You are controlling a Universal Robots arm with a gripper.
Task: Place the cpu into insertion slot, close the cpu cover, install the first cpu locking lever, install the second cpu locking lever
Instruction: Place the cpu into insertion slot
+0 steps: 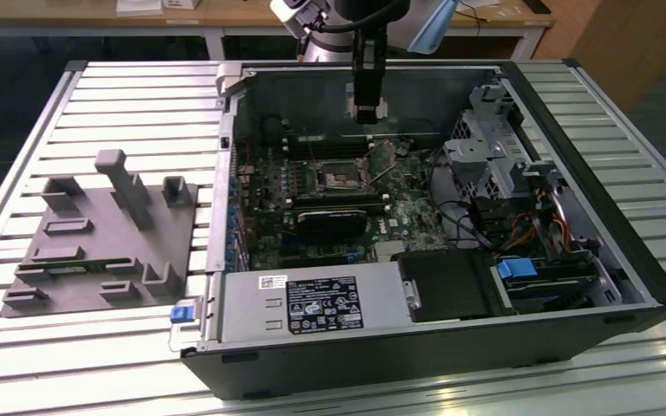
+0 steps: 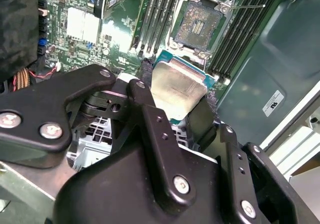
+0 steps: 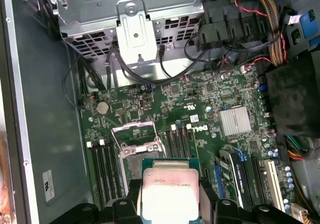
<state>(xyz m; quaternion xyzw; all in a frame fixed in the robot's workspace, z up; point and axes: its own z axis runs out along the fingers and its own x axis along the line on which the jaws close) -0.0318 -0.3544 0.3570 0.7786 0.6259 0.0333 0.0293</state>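
First wrist view: end effector (image 3: 170,198) grips the cpu (image 3: 169,189) near the insertion slot (image 3: 136,158), memory slots (image 3: 102,166) alongside.

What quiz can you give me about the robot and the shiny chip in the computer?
1. True or false: the gripper is holding the cpu.
2. The insertion slot is: A) empty, B) filled with a chip, C) hidden under a fan.
3. Missing word: the insertion slot sits in a ___ circuit board.
Key: 1 true; 2 A; 3 green.
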